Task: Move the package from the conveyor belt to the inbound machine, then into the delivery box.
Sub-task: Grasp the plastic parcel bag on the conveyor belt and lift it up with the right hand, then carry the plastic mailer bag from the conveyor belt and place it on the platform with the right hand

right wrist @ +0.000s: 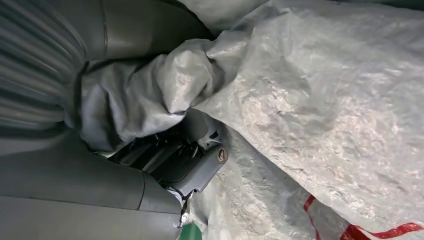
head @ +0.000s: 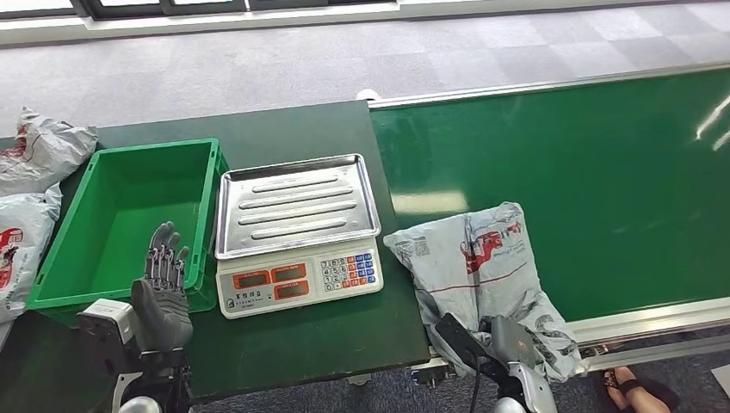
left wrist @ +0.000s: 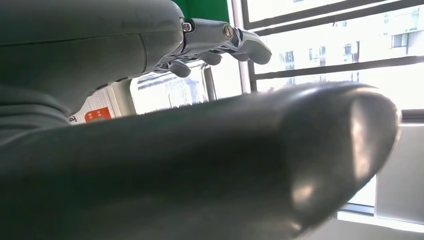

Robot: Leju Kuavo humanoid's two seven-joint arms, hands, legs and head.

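Observation:
A grey plastic package [head: 482, 258] with red print lies at the near edge of the green conveyor belt [head: 585, 155], its near end hanging over the belt's metal rail. My right hand [right wrist: 195, 167] is at that near end and grips a bunched fold of the package [right wrist: 325, 100] between thumb and fingers. The silver-topped scale [head: 297, 232] stands on the table left of the belt, its pan bare. A green crate [head: 155, 146] sits left of the scale. My left hand [head: 162, 292] is raised by the crate's near right corner, fingers spread, holding nothing; its fingers [left wrist: 225, 40] show close up.
Two more grey packages [head: 39, 151] [head: 17, 241] lie at the far left beside the crate. The dark green table [head: 284, 129] butts against the belt. A person's sandalled foot [head: 624, 383] shows on the floor below the belt's near rail.

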